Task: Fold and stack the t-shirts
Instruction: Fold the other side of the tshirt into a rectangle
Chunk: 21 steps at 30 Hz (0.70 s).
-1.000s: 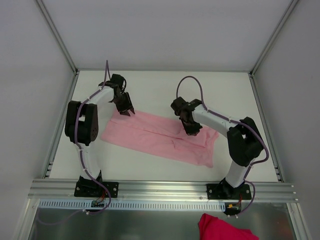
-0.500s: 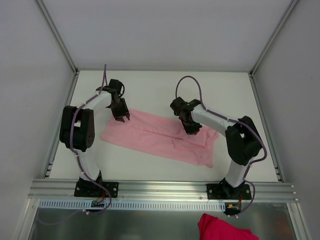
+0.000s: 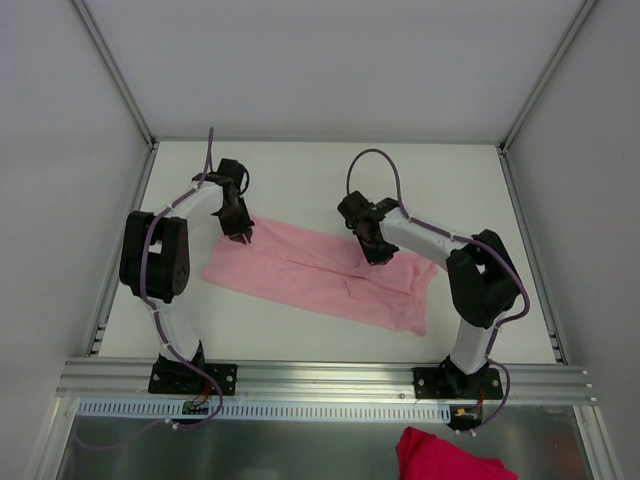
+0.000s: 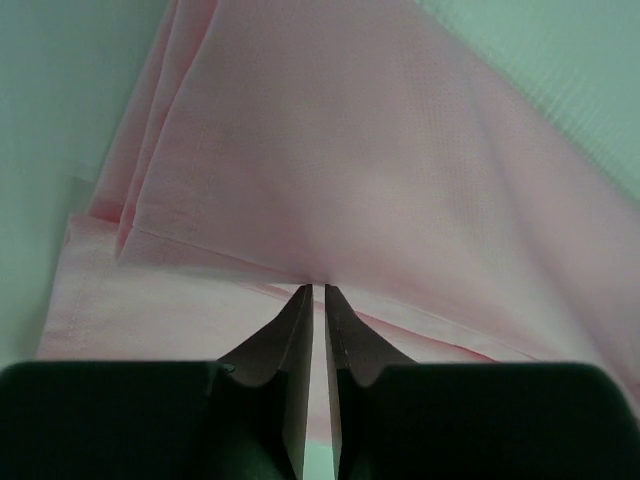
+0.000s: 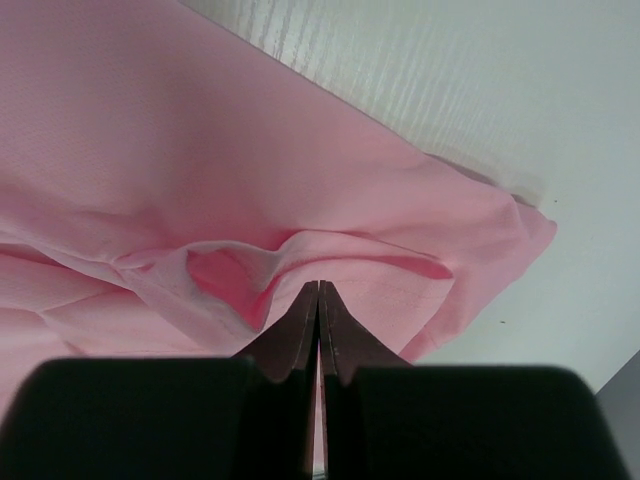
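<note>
A pale-pink t-shirt (image 3: pixel 320 278) lies on the white table as a long band folded lengthwise, running from upper left to lower right. My left gripper (image 3: pixel 244 236) is at the band's far left corner. In the left wrist view, my left gripper (image 4: pixel 318 288) is nearly shut, its tips pinching a raised edge of the t-shirt (image 4: pixel 350 150). My right gripper (image 3: pixel 375 256) is on the band's far edge, right of its middle. In the right wrist view, my right gripper (image 5: pixel 318 284) is shut on a puckered fold of the t-shirt (image 5: pixel 150 130).
A darker pink cloth (image 3: pixel 450 458) lies below the front aluminium rail (image 3: pixel 320 378), outside the table. White walls and slanted frame bars enclose the table on the left, back and right. Bare table (image 3: pixel 300 175) lies behind the shirt.
My left gripper has come down and slightly toward me onto the shirt's far left corner. My right gripper has shifted a little to the upper left along the far edge.
</note>
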Available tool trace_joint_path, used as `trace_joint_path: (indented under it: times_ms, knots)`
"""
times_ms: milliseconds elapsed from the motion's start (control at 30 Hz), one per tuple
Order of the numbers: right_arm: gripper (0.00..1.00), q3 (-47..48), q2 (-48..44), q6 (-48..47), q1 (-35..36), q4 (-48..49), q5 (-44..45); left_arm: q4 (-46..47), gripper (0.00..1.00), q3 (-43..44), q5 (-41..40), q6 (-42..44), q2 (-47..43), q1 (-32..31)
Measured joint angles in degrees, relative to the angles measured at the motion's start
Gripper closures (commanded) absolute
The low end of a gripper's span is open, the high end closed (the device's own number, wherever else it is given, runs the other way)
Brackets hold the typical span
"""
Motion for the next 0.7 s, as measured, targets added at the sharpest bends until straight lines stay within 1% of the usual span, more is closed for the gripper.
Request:
trace_joint_path:
  times_ms: [33, 100, 300, 700]
  knots:
    - [0.99, 0.28, 0.20, -0.28, 0.00, 0.07, -0.04, -0.07, 0.92, 0.31, -0.04, 0.02, 0.22, 0.00]
    - [0.99, 0.70, 0.63, -0.92, -0.04, 0.50, -0.20, -0.31, 1.00, 1.46, -0.11, 0.20, 1.33, 0.00]
    - [0.99, 0.74, 1.49, -2.03, -0.42, 1.66, -0.26, -1.22, 1.00, 2.21, -1.44, 0.20, 3.96, 0.00]
    - [0.99, 0.59, 6.10, -2.19, -0.96, 5.62, -1.73, -4.76, 1.00, 2.21, -4.11, 0.17, 4.26, 0.22]
